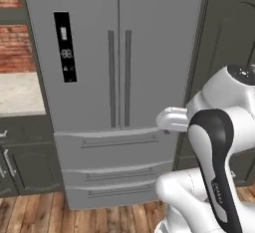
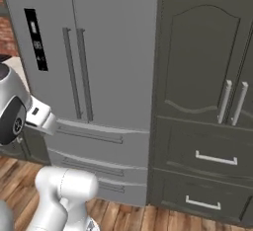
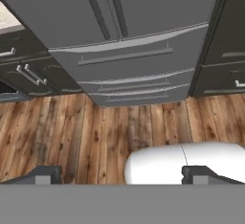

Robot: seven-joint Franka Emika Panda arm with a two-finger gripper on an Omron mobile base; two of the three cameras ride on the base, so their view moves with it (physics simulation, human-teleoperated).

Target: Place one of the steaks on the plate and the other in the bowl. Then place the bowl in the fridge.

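1. One fridge (image 1: 99, 77), with two doors.
2. Two long vertical door handles (image 1: 119, 77).
3. One black display panel (image 1: 65, 47).
4. Three fridge drawers (image 1: 117, 150) below the doors.
5. Two dark cabinet drawers (image 2: 207, 175) beside the fridge.

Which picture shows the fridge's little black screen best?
The left base view: the black display panel on the fridge sits large there and faces the camera. The right base view shows it narrower and slanted. The hand view catches just the fridge's door bottoms, handle ends and drawers.
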